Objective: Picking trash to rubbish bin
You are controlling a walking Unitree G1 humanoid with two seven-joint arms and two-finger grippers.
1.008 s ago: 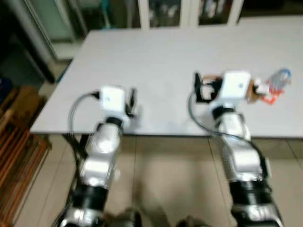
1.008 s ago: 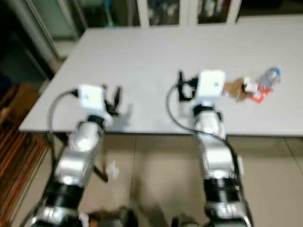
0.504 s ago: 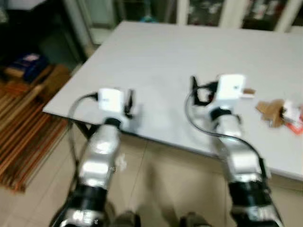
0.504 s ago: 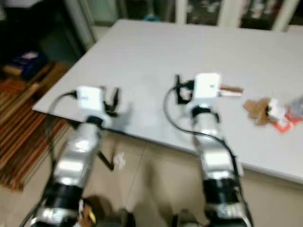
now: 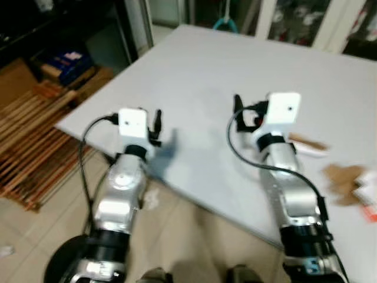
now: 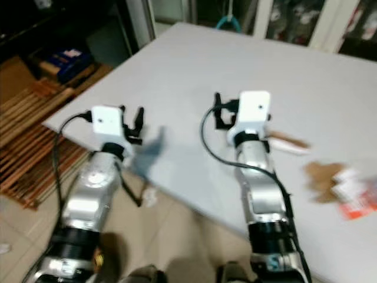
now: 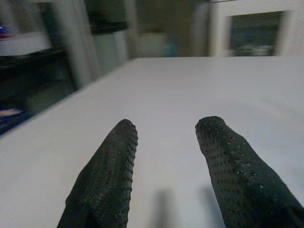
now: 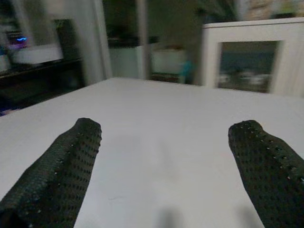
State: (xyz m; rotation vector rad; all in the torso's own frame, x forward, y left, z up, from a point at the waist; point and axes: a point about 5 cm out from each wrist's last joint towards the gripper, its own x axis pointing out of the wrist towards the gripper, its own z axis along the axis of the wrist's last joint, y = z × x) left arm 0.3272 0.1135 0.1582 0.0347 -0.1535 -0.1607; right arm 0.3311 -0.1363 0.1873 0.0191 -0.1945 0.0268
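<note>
I was approaching the table (image 5: 200, 65); both my left gripper (image 7: 166, 156) and right gripper (image 8: 166, 156) were apart, empty. Next, I judged, reach the cardboard scrap (image 5: 344, 180) at lower right.

Both grippers hover over the large pale rectangular table (image 5: 206, 65) — the torn brown cardboard scraps (image 5: 344, 180) lie on it, right of the right gripper (image 5: 238, 115).

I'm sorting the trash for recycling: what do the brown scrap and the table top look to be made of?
The brown scrap looks like torn cardboard: flat, matte tan, with ragged edges, though blur leaves that unsure. The table top is smooth and pale grey with a dull sheen, likely laminate or painted board; I cannot tell which.
</note>
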